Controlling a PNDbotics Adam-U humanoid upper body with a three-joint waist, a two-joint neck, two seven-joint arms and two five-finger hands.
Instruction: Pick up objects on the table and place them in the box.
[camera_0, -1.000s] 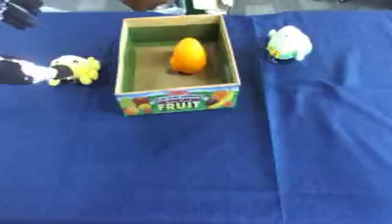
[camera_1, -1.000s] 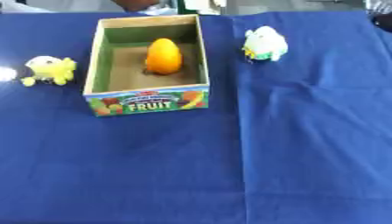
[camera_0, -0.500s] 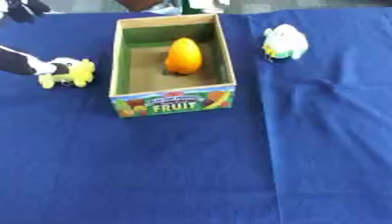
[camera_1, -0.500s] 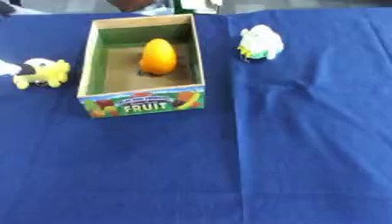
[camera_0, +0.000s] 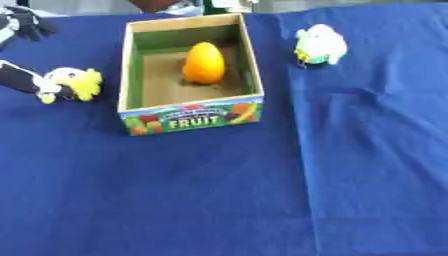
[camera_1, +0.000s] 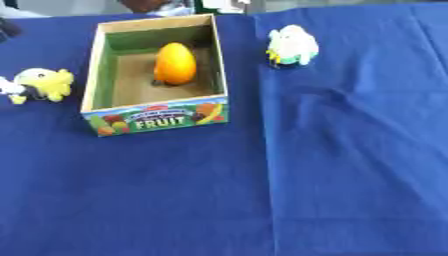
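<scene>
An open cardboard fruit box (camera_0: 192, 119) stands at the table's far middle with an orange fruit (camera_0: 203, 62) inside it. To its left lies a yellow plush toy (camera_0: 77, 82). My left hand (camera_0: 24, 79) comes in from the left edge, and its black and white fingers are closed on the toy's left side. A white and green plush toy (camera_0: 319, 44) lies to the right of the box, with no hand near it. My right hand does not show in either view.
A blue cloth (camera_0: 262, 190) with a lengthwise fold right of the middle covers the table. A dark glove-like shape (camera_0: 26, 22) sits at the far left corner. A person's clothing shows past the far edge.
My left hand has swung from lying level to slanting down from the upper left, still at the yellow toy. The whole picture has shifted slightly with the camera.
</scene>
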